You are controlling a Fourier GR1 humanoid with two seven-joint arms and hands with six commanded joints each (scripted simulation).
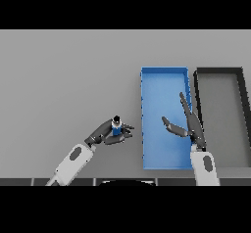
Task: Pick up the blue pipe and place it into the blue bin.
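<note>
Holding the blue pipe, the left hand sits on the grey tabletop just to the left of the blue bin, its fingers and thumb curled round the pipe's lower part. The pipe stands about upright in that grasp, a short blue piece with a dark cap at its top, and it is outside the bin, close to the bin's left wall but not touching it. Whether its base rests on the tabletop or is lifted clear cannot be told. The left arm reaches in from the lower left, well apart from the bin.

The right hand hangs over the lower right part of the blue bin, fingers straight and spread, with the thumb pointing left across the bin's floor and the longer fingers pointing up along the bin's right wall. It holds nothing. Its forearm comes up from the lower edge at the bin's near right corner.

A dark bin with a grey floor lies just beside the blue bin on its right, their long sides parallel.
</note>
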